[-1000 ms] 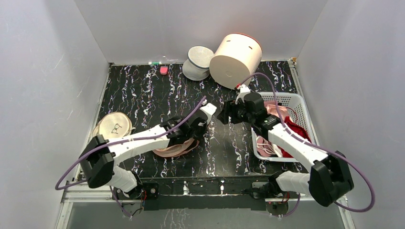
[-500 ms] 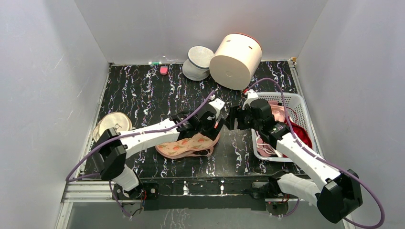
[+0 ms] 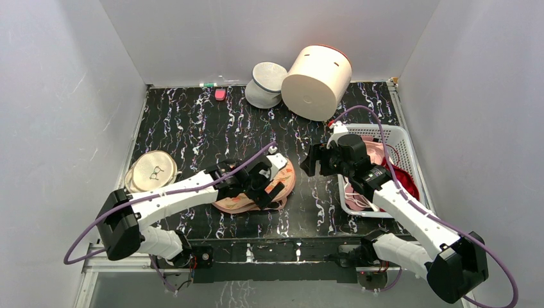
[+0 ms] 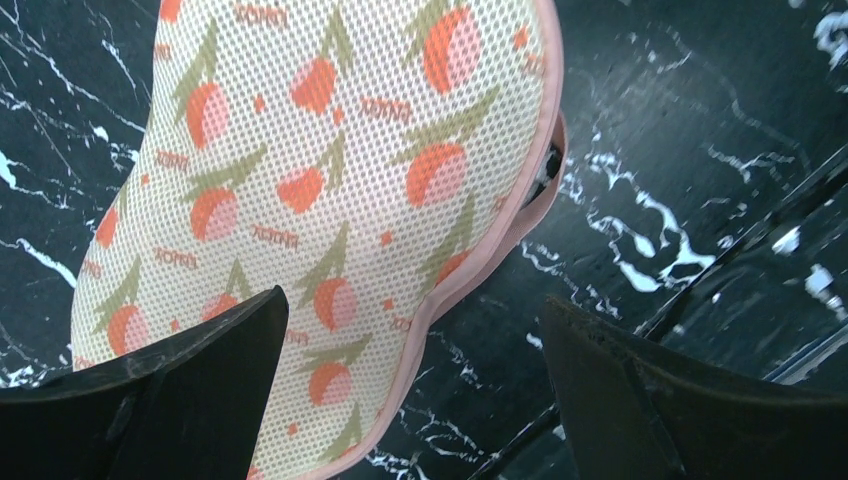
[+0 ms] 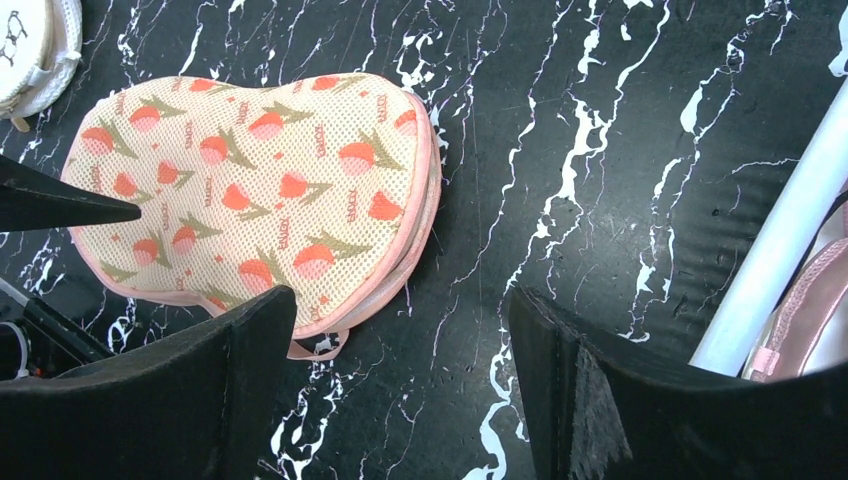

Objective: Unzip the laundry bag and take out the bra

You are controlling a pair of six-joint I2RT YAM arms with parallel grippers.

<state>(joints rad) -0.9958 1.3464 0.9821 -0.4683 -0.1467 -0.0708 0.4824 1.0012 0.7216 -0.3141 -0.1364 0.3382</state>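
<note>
The laundry bag (image 3: 290, 181) lies flat on the black marbled table, peach mesh with a red-and-green print and pink edging (image 4: 320, 170) (image 5: 250, 210). Its right edge gapes slightly, and a thin pink loop sticks out from its near edge. My left gripper (image 3: 272, 189) (image 4: 412, 298) hangs open just above the bag's near-right edge with nothing between its fingers. The right gripper (image 3: 310, 162) (image 5: 400, 292) is open over bare table to the right of the bag. The bra (image 3: 374, 149) (image 5: 815, 320), shiny pink satin, lies in the white basket (image 3: 404, 138).
A dark red garment (image 3: 401, 176) also lies in the basket at the right. A big cream cylinder (image 3: 317, 80) and a grey-white round pouch (image 3: 266, 83) stand at the back. A round cream disc (image 3: 153, 170) lies at the left edge, and a small pink thing (image 3: 220, 94) lies at the back.
My left gripper went from shut to wide open, reached right, then drew back over the bag. The bag now lies more uncovered. The right gripper opened a little wider and barely moved.
</note>
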